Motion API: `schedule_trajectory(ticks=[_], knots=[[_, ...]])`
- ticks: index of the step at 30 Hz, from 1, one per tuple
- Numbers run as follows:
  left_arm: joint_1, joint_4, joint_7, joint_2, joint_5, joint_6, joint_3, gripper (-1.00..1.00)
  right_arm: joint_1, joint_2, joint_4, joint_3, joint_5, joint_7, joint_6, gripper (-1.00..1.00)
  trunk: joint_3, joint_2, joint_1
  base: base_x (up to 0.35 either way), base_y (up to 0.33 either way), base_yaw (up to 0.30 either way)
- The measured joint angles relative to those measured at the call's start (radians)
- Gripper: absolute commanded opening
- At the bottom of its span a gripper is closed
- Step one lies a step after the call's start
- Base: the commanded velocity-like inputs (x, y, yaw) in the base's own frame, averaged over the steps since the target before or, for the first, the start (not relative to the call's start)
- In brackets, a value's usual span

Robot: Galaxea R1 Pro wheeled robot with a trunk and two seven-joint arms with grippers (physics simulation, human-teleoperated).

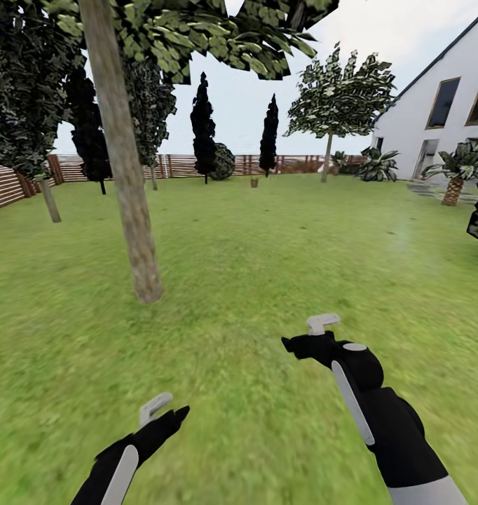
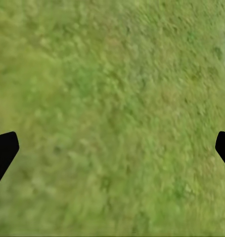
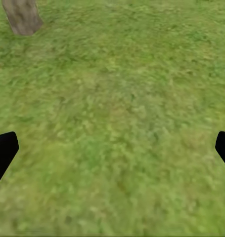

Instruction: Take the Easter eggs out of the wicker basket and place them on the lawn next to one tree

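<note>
Your left gripper (image 1: 158,414) and right gripper (image 1: 316,335) both hang spread wide and empty over the lawn (image 1: 267,266). The tree (image 1: 130,203) stands just ahead-left. The basket (image 1: 254,182) sits far off by the fence (image 1: 15,184); its eggs are too small to tell.

- The lawn (image 1: 267,238): mottled green grass, wide and flat.
- A tree (image 1: 130,210) stands in it (pale trunk); a small wicker basket (image 1: 254,182) near the far edge.

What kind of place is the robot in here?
A fenced back garden, by the look of it: a wide lawn with a tree close by, a wooden fence along the far edge, and a white house at the right.
</note>
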Motion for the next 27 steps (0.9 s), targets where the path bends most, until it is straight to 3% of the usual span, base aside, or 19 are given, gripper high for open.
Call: schedule_trajectory(ticks=[27], knots=[[0.000, 0.001, 0.010, 0.001, 0.000, 0.000, 0.000, 1.00, 0.001, 0.001, 0.001, 0.000, 0.001, -0.002, -0.008, 1.00, 0.000, 0.000, 0.000, 0.334, 0.000, 0.000]])
